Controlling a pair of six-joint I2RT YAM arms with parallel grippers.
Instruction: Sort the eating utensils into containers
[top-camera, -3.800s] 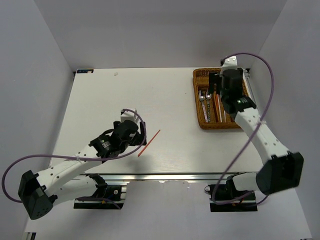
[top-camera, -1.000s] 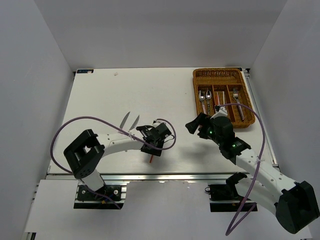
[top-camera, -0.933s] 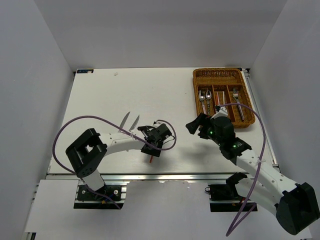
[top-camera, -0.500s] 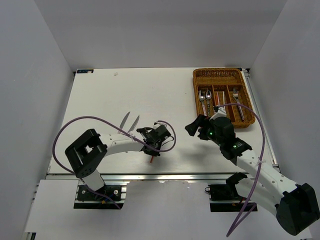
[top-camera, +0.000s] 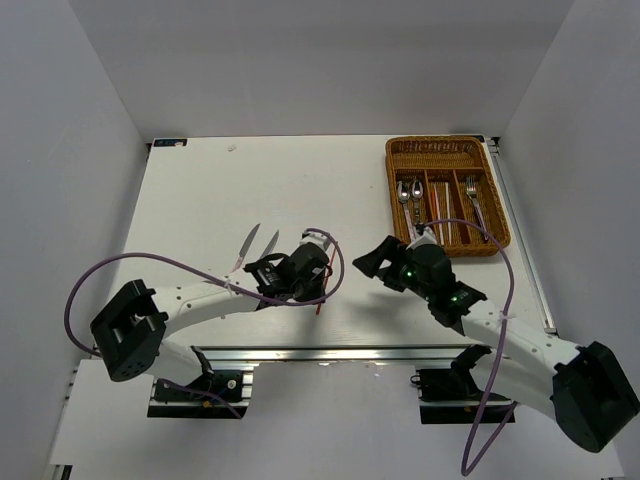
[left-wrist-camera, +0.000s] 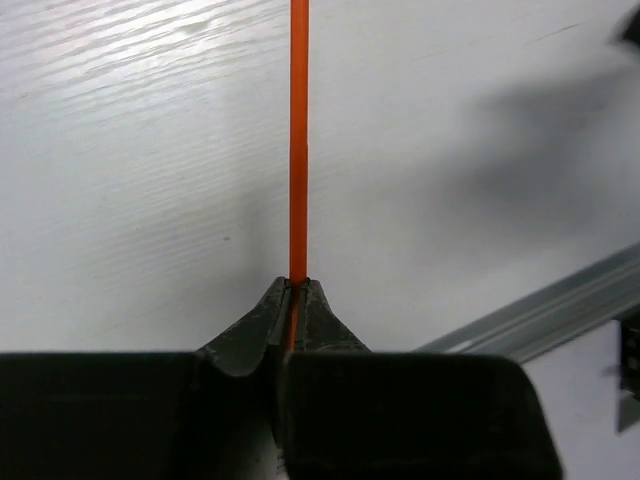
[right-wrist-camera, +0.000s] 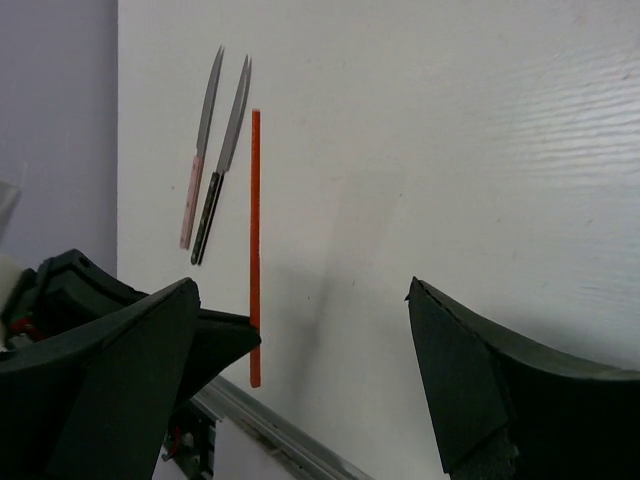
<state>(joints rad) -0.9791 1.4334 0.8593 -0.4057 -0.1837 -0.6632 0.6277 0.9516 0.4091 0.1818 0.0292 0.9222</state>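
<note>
My left gripper (left-wrist-camera: 296, 285) is shut on a thin red chopstick (left-wrist-camera: 298, 130), which sticks straight out from its fingertips above the white table. In the top view this gripper (top-camera: 316, 292) is near the table's front edge, with a bit of the red chopstick (top-camera: 320, 306) showing. My right gripper (right-wrist-camera: 300, 290) stands open facing it, its fingers on either side of the chopstick (right-wrist-camera: 255, 240) but apart from it. Two knives (top-camera: 257, 243) lie side by side on the table to the left. The wicker tray (top-camera: 496, 215) at the back right holds spoons (top-camera: 409, 191), a fork (top-camera: 471, 190) and chopsticks.
The table's front metal rail (top-camera: 330, 350) runs just below both grippers. White walls close in the left, back and right sides. In the right wrist view the knives (right-wrist-camera: 218, 150), one pink-handled and one dark-handled, lie beyond the chopstick.
My left gripper has closed on the red chopstick and carried it a little right, off the table. My right gripper has moved left and nearer to it, still open.
</note>
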